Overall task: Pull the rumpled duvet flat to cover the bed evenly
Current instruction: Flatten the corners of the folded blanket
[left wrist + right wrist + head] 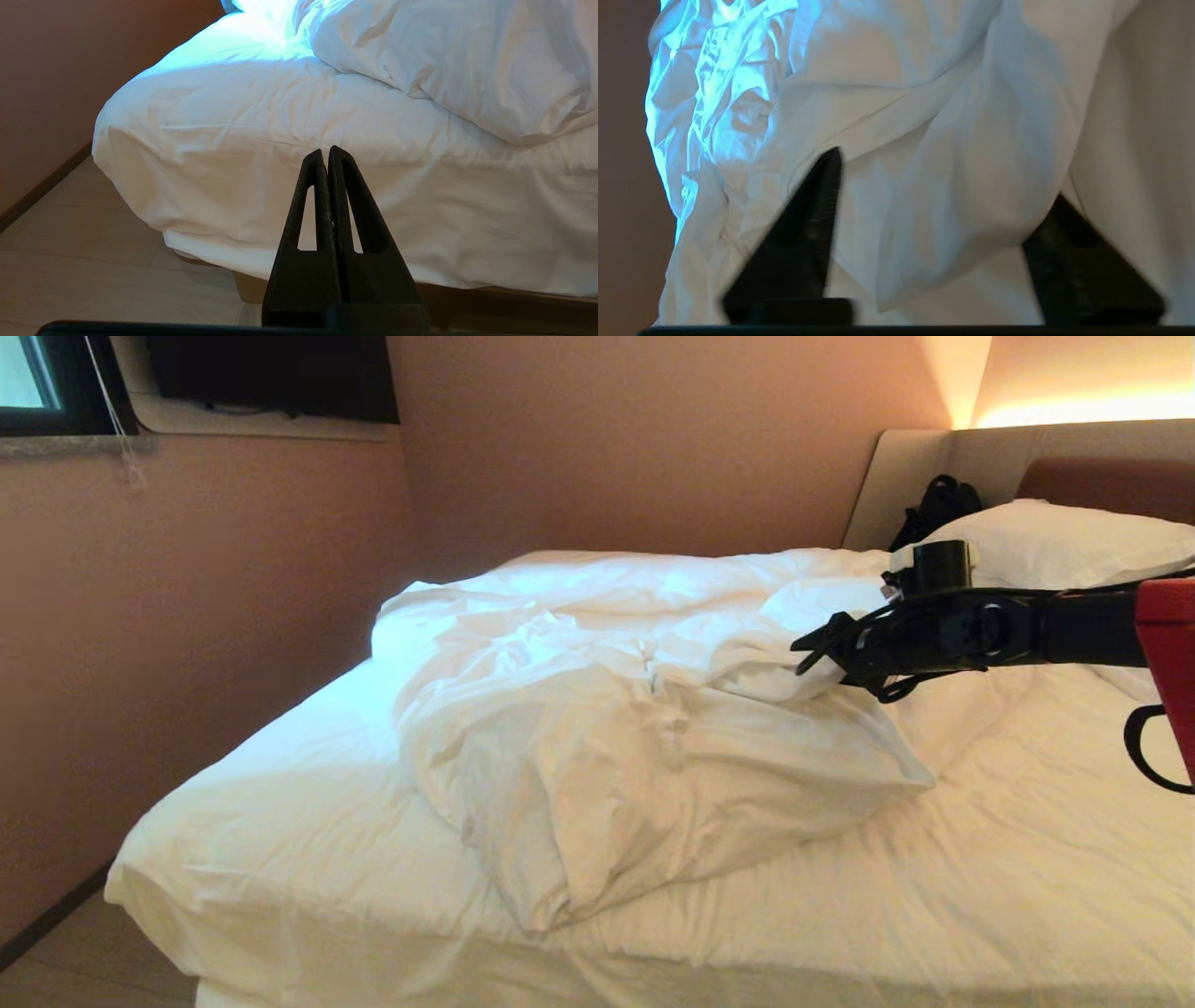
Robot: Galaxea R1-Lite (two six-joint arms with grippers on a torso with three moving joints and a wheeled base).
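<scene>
The duvet [607, 728] lies bunched in a puffy white heap down the middle of the bed [280, 859] almost to the near edge, leaving the sheet bare on either side. My right gripper [808, 653] reaches in slanting down from the right at the heap's folded corner near the pillows. In the right wrist view this gripper [948, 186] is open, with a fold of the duvet [952, 140] hanging between its fingers and one fingertip partly behind the cloth. My left gripper [327, 150] is shut and empty, parked low in front of the bed's [280, 163] near corner, clear of the duvet.
A white pillow [1046, 546] and a black bag [938, 509] rest against the beige headboard [934, 457] at the right. A pink wall [187, 616] runs close along the bed's left side. Pale wood floor [93, 270] shows by the near corner.
</scene>
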